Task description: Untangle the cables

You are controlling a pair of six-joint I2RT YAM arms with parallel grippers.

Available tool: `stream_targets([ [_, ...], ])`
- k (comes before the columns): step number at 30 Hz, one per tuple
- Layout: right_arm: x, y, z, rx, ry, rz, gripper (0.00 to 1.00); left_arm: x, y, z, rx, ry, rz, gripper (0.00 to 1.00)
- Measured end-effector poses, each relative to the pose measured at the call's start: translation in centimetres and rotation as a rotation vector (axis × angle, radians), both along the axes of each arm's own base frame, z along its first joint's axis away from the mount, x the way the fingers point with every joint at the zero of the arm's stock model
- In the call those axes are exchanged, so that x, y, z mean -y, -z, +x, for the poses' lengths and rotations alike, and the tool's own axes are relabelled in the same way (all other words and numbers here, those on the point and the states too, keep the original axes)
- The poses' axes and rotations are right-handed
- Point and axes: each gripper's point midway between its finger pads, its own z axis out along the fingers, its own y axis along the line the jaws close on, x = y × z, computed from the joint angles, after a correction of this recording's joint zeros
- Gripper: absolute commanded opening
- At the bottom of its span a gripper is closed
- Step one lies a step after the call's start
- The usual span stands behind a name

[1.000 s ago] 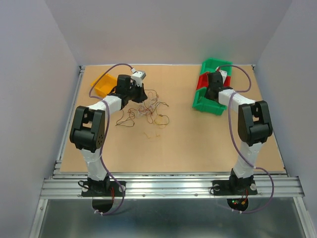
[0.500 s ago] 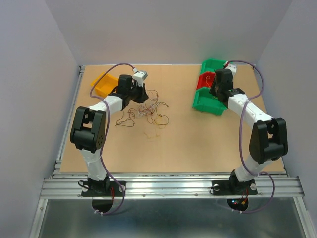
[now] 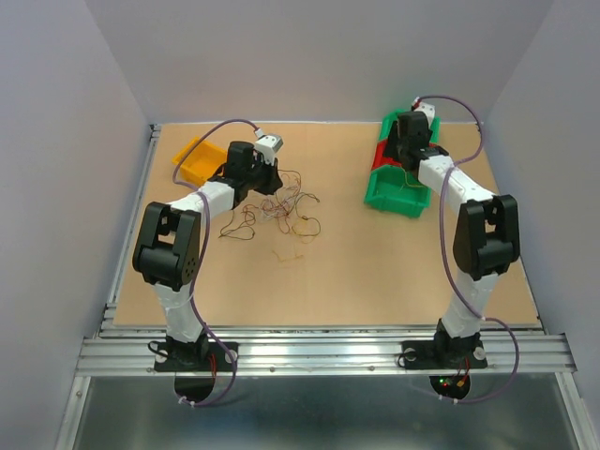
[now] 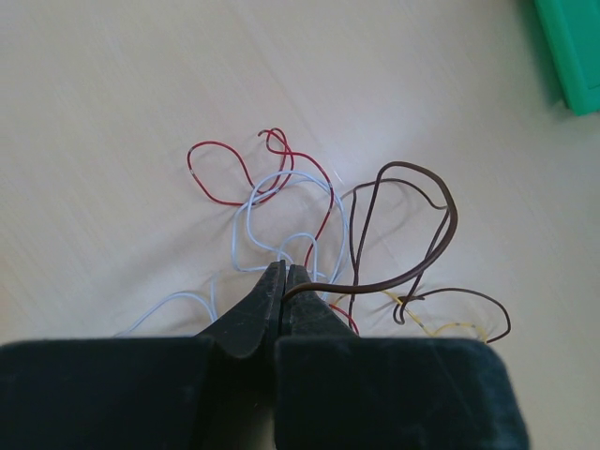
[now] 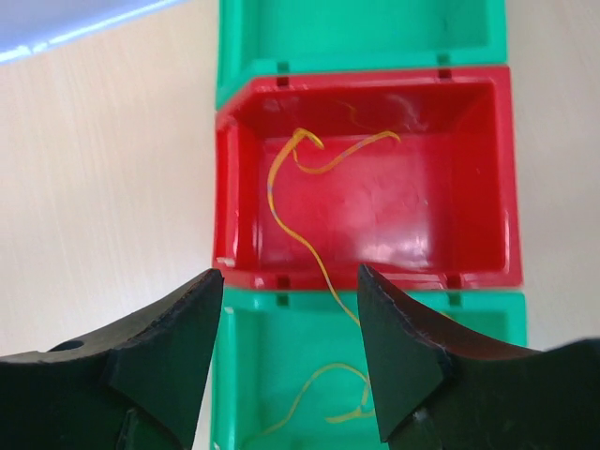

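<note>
Pinching a brown cable [image 4: 451,217] tight, the left hand [image 4: 284,270] works the remaining tangle [image 3: 281,208]; the right hand [image 5: 289,272] gapes empty over the red bin [image 5: 230,187], one yellow cable [image 5: 273,192] already binned.

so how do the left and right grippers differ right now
The left gripper has its jaws shut on a thin brown cable; the right gripper has open, empty jaws. The left one hangs over the tangle of thin cables, the right one over the red plastic bin. Both are black.
</note>
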Motion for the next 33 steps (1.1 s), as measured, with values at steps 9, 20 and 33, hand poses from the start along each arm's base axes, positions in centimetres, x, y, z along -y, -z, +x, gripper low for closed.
stream_targets([
  [9,-0.6,1.5,5.4,0.015,0.025,-0.011,0.59,0.3,0.1,-0.1,0.005,0.007,0.01,0.0],
  [20,1.0,4.7,5.7,-0.032,0.129,-0.063,0.0,0.5,0.3,-0.6,0.005,0.02,0.025,0.0],
  [33,2.0,3.4,0.3,0.01,0.142,-0.062,0.0,0.6,-0.6,-0.9,0.029,0.019,0.028,0.0],
])
